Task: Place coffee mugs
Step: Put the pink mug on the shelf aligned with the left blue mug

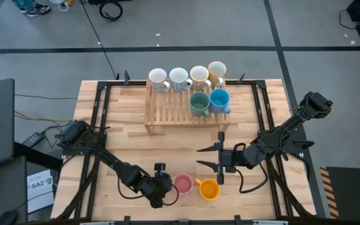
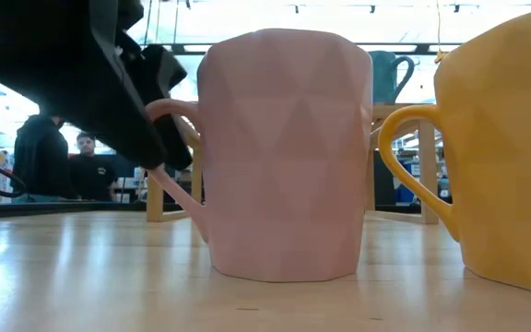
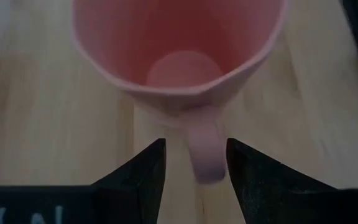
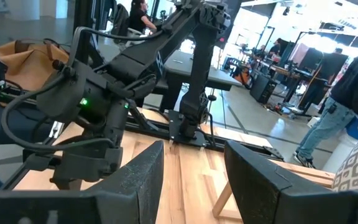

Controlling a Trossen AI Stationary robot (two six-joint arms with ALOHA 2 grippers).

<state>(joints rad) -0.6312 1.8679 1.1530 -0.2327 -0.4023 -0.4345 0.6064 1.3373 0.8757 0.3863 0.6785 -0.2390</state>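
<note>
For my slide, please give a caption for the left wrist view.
Left tool, open, straddles the handle of the upright pink mug on the wooden table.

Six mugs (image 1: pixel 191 87) on rack (image 1: pixel 167 111); two mugs (image 1: pixel 196 186) before it.

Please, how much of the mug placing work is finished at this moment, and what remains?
Done: six ceramic mugs sit on the slatted wooden rack, including the dark green mug and the blue mug.

In hand: the left gripper is open with its fingers either side of the handle of the pink faceted mug, not yet closed.

Left: the pink mug and the orange mug stand on the table. The right gripper waits open.
</note>
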